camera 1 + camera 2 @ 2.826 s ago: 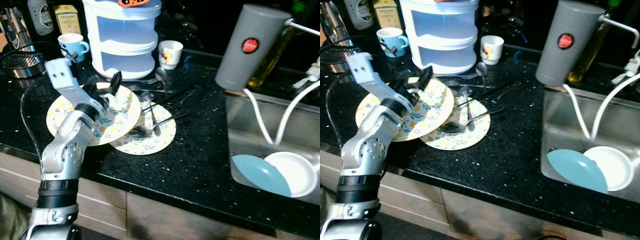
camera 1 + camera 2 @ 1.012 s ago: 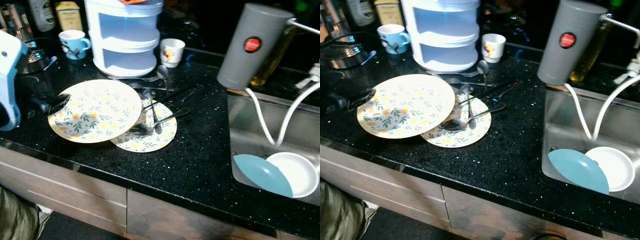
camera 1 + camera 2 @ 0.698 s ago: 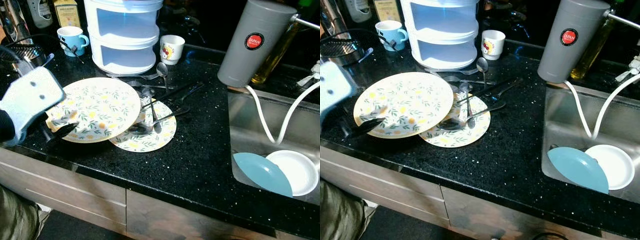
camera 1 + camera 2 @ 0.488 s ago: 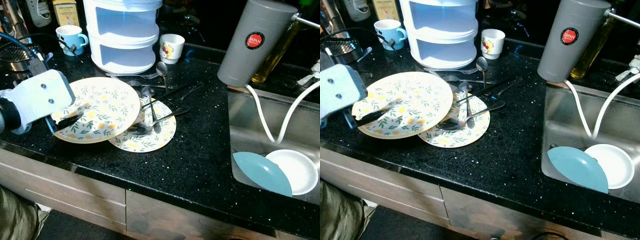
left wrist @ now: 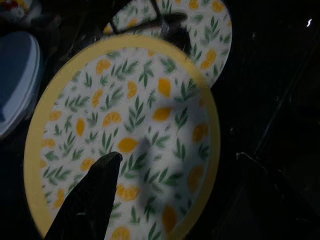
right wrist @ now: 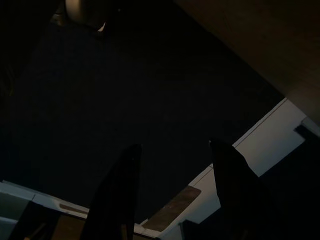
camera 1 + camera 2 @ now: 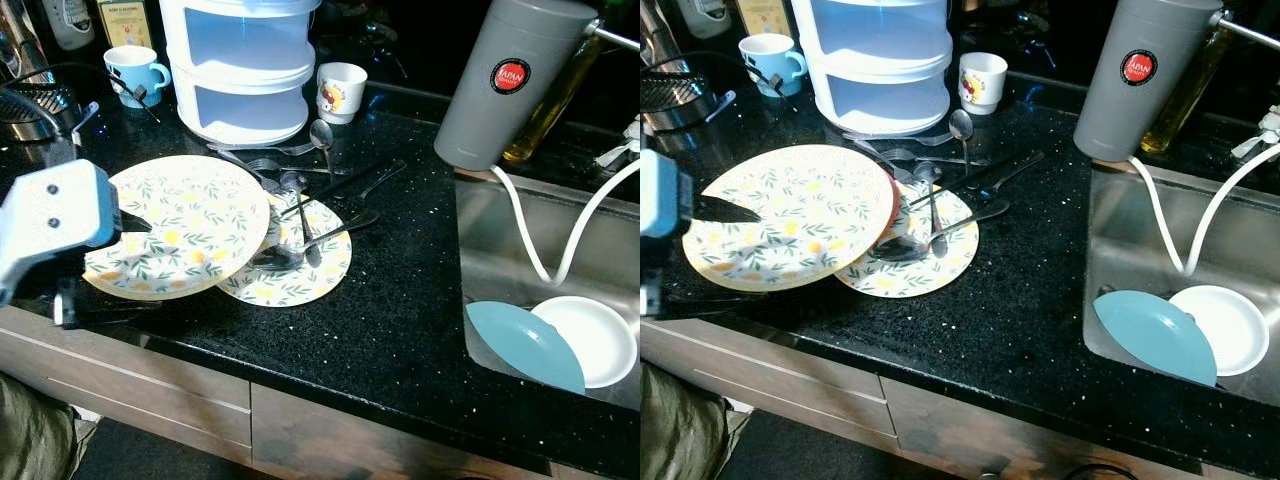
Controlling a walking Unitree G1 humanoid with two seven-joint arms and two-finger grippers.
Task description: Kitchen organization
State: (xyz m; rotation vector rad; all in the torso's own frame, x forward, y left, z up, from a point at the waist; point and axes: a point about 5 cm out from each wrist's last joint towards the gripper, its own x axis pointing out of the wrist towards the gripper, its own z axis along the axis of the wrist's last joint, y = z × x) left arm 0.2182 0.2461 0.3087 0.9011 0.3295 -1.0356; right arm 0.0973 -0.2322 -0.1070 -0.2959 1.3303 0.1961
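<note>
**Large lemon-print plate, open gripper at its left rim**

Large lemon-print plate (image 7: pixel 175 225) lies near the counter's (image 7: pixel 400 300) front-left edge, overlapping the smaller plate (image 7: pixel 300 270) with cutlery (image 7: pixel 310 215) to its right. Our left gripper (image 7: pixel 725 210) is open at its left rim, one finger (image 5: pixel 90 195) on top. Our right gripper (image 6: pixel 175 185) hangs idle, fingers parted.

Yellow-rimmed leaf-and-lemon plate (image 7: pixel 190 225); black speckled counter (image 7: pixel 400 300); blue mug (image 7: pixel 130 72)
</note>
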